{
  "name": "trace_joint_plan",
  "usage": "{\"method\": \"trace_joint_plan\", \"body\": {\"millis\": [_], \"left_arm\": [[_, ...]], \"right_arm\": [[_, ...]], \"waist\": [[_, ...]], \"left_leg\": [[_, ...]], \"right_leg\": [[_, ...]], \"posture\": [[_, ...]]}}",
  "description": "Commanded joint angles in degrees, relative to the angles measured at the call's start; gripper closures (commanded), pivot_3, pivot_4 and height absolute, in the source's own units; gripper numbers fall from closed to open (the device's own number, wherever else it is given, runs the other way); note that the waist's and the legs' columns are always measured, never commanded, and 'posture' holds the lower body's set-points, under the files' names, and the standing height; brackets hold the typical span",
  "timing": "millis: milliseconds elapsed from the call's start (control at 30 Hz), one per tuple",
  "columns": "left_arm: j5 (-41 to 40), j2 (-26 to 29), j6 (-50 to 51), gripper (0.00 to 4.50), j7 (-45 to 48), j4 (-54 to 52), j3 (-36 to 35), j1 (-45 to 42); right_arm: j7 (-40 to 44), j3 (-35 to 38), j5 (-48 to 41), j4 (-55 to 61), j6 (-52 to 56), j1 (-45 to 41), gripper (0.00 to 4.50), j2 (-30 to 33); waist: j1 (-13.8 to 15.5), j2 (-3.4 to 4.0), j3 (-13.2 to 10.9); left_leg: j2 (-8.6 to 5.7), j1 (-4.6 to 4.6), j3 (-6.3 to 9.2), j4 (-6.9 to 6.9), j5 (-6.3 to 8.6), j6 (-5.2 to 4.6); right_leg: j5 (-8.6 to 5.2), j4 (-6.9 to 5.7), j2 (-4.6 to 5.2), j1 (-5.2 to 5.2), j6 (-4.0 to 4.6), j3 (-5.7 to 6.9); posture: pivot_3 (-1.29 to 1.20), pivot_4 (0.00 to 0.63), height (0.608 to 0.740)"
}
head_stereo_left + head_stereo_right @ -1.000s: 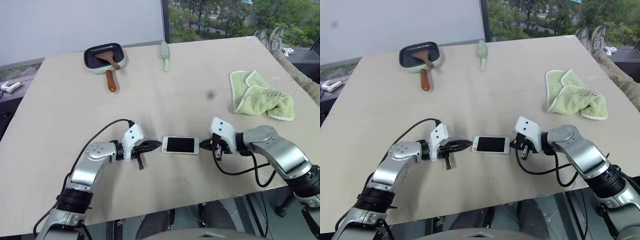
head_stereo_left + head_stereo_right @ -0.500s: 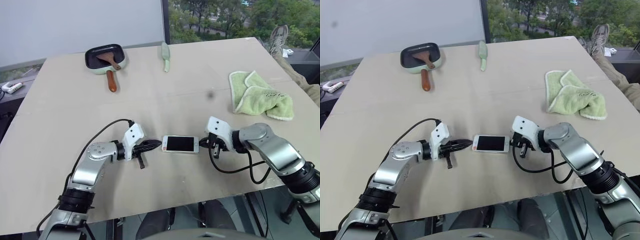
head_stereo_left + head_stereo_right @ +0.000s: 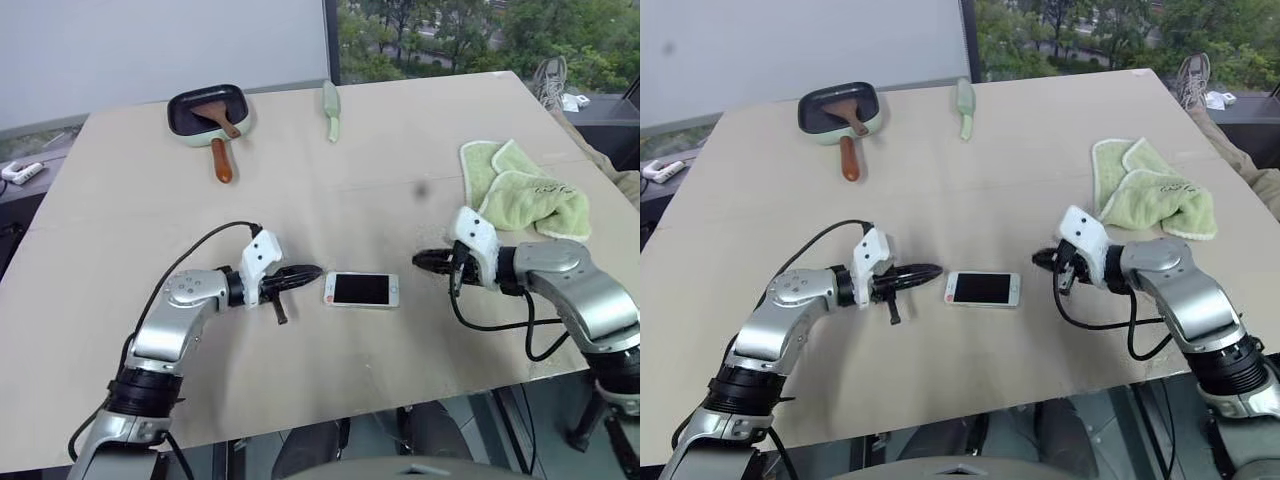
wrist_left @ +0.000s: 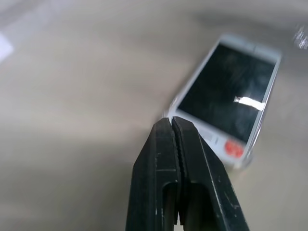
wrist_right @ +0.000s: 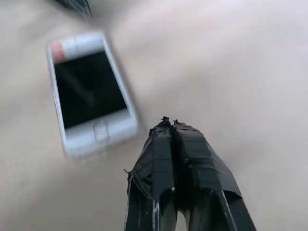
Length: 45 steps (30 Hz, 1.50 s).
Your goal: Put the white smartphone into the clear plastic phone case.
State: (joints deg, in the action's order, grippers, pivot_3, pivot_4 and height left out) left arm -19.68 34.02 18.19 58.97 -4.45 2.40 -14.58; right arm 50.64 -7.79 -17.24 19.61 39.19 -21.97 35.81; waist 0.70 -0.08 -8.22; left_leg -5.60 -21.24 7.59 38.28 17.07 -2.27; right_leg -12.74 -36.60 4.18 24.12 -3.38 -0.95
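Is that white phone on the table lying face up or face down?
Face up. The white smartphone lies flat on the table, dark screen upward, with its white bezel showing.

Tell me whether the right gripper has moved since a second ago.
Yes. The right gripper, shut, has pulled away from the white smartphone, toward the green towel.

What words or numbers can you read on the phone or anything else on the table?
None can be read.
White smartphone: dark blank screen; a small red patch at one end, too blurred to tell whether it carries any writing.
Green towel: a small dark mark like writing, too blurred to read.
Pan with the wooden-handled tool: no visible marking.
Pale green utensil: no visible marking.
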Motion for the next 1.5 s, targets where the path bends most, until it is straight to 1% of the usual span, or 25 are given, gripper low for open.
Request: {"method": "trace_joint_plan", "body": {"millis": [33,133,200,267,367,500,567,733,867,933,1000,1267,1500], "left_arm": [[-4.3,-2.1,1.8,4.5,0.2,-4.9,0.0,0.0],[-1.9,-2.2,1.0,4.5,0.5,-4.2,2.8,0.9],[1.1,-1.8,-0.7,4.5,0.5,-2.3,5.1,1.0],[3.4,-1.5,-2.3,4.5,0.6,-0.8,7.1,0.9],[4.3,-2.0,-3.4,4.5,0.8,0.6,8.2,0.2],[6.0,-1.6,-4.8,4.5,0.8,2.3,8.9,-0.1],[6.1,-1.6,-4.9,4.5,0.6,2.4,8.8,-0.1],[6.0,-1.5,-4.5,4.5,0.3,2.2,8.5,-0.2],[6.2,-1.0,-4.5,4.5,0.4,2.2,8.3,-0.2],[6.4,-0.8,-4.5,4.5,0.4,2.1,8.2,-0.2],[6.4,-0.7,-4.5,4.5,0.4,2.0,8.2,-0.1],[6.5,-0.3,-4.5,4.5,0.0,1.5,7.8,0.5],[6.3,0.1,-4.5,4.5,-0.4,1.0,7.6,1.0]], "right_arm": [[-2.2,2.1,-2.7,3.5,-4.4,3.4,4.47,-3.9],[-3.9,1.6,-2.8,2.2,-8.2,6.9,4.47,-7.7],[-4.3,1.7,-2.4,-0.9,-13.0,8.5,4.47,-10.5],[-3.6,1.6,-1.8,-4.3,-17.1,9.6,4.47,-11.7],[-1.0,1.8,-2.7,-8.6,-19.8,11.2,4.47,-11.8],[3.0,0.5,-3.6,-11.0,-21.0,12.5,4.47,-10.9],[3.3,-1.2,-1.1,-13.6,-21.3,12.2,4.47,-10.1],[1.7,-4.7,3.4,-17.0,-18.1,9.9,4.47,-8.6],[1.6,-7.6,5.4,-16.9,-15.1,8.9,4.47,-7.3],[1.7,-9.9,6.7,-16.5,-11.2,8.4,4.47,-5.8],[2.2,-12.2,8.9,-16.5,-10.0,7.9,4.47,-3.9],[3.1,-15.5,7.9,-14.2,-1.4,5.4,4.47,-2.8],[2.9,-16.6,8.4,-13.7,0.5,4.7,4.47,-2.8]], "waist": [[0.1,0.0,0.0],[0.0,0.0,0.0],[-0.2,0.01,0.0],[-0.3,0.01,0.0],[-0.2,0.02,0.0],[0.0,0.03,0.0],[-0.2,0.02,0.0],[-0.4,0.0,0.0],[-0.9,-0.05,0.1],[-1.1,-0.07,0.2],[-1.2,-0.1,0.3],[-1.1,-0.29,0.9],[-1.1,-0.33,1.1]], "left_leg": [[0.0,-0.01,0.0,0.01,0.0,0.0],[-0.02,-0.02,0.0,0.02,0.0,0.0],[-0.01,0.02,-0.09,0.01,0.0,0.0],[-0.01,0.07,-0.11,0.02,-0.01,0.01],[-0.01,0.16,-0.16,0.01,-0.01,0.01],[-0.01,0.16,-0.15,0.01,-0.01,0.0],[-0.01,0.17,-0.16,0.01,-0.01,0.0],[0.0,0.49,-0.16,0.0,0.0,0.0],[0.01,0.59,-0.17,0.01,0.0,0.0],[0.01,0.61,-0.16,0.01,0.0,0.0],[0.01,0.61,-0.17,0.01,0.0,0.0],[0.01,0.65,-0.09,0.01,0.0,0.0],[0.01,0.65,-0.06,0.0,0.01,-0.01]], "right_leg": [[0.0,0.0,0.01,0.0,0.0,0.0],[0.0,0.0,0.01,0.0,0.0,0.0],[0.0,-0.08,-0.03,0.04,0.0,-0.04],[0.0,-0.11,-0.04,0.03,0.0,-0.04],[0.0,-0.13,-0.07,-0.02,0.0,-0.03],[0.0,-0.13,-0.06,-0.02,0.0,-0.01],[0.0,-0.13,-0.05,-0.03,0.0,-0.03],[-0.01,-0.13,-0.07,-0.32,0.0,-0.04],[-0.01,-0.15,-0.07,-0.42,0.0,-0.04],[-0.01,-0.15,-0.06,-0.42,0.0,-0.04],[-0.01,-0.15,-0.06,-0.43,0.0,-0.04],[-0.01,-0.13,-0.04,-0.48,0.0,-0.06],[-0.01,-0.11,-0.04,-0.48,0.0,-0.07]], "posture": [[0.0,0.15,0.74],[0.0,0.15,0.74],[0.0,0.15,0.74],[0.0,0.15,0.74],[0.0,0.15,0.74],[0.0,0.15,0.74],[0.0,0.15,0.74],[0.0,0.15,0.74],[0.0,0.15,0.74],[0.0,0.15,0.74],[0.0,0.15,0.74],[0.0,0.15,0.74],[0.0,0.15,0.74]]}}
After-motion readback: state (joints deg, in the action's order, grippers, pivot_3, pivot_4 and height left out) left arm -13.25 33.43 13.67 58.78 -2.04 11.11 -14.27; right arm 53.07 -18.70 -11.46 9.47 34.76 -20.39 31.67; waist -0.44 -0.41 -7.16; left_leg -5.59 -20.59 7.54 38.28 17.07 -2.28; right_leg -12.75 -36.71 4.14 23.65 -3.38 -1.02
